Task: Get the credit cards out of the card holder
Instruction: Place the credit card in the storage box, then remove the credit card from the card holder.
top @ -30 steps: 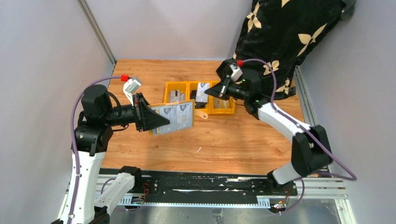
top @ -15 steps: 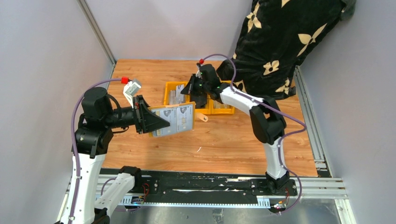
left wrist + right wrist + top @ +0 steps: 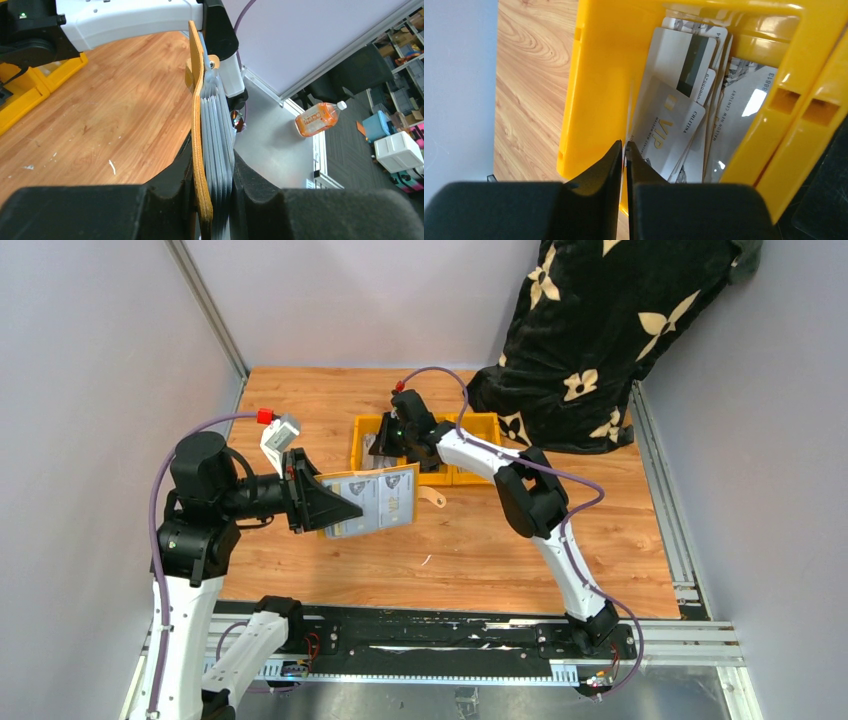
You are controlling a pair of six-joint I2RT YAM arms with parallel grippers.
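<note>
My left gripper (image 3: 335,505) is shut on the mustard-tan card holder (image 3: 372,498) and holds it open and upright above the table. Pale grey credit cards (image 3: 385,485) show in its pockets. In the left wrist view the holder's tan edge (image 3: 198,125) and its grey pocket layers (image 3: 218,140) sit clamped between my left gripper's (image 3: 212,167) pads. My right gripper (image 3: 385,440) hangs over the leftmost yellow bin (image 3: 360,430). In the right wrist view this gripper (image 3: 625,150) pinches a thin white card edge-on above the bin (image 3: 599,75), where several loose cards (image 3: 669,130) lie.
Two more yellow bins (image 3: 485,422) stand right of the first, partly under the right arm. A black floral cloth (image 3: 600,320) hangs at the back right. The holder's snap tab (image 3: 433,498) sticks out to the right. An orange bottle (image 3: 320,117) lies off the table.
My right gripper has swung left from the right-hand bins to the leftmost bin. The left gripper and the card holder have stayed almost still.
</note>
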